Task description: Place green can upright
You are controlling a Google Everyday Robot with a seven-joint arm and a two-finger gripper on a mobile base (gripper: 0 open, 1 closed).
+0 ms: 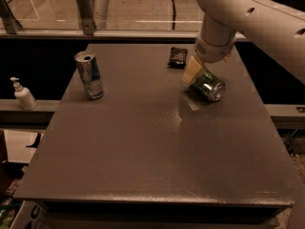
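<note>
Lying on its side, green can (210, 85), silver end facing camera, gripper (200, 74) against it, grasp unclear.

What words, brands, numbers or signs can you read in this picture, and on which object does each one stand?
No text can be read anywhere.
green can, at the gripper on the far right of the table: markings blurred.
silver-and-blue can: label blurred.
dark packet: print too small.
pump bottle: no legible label.
</note>
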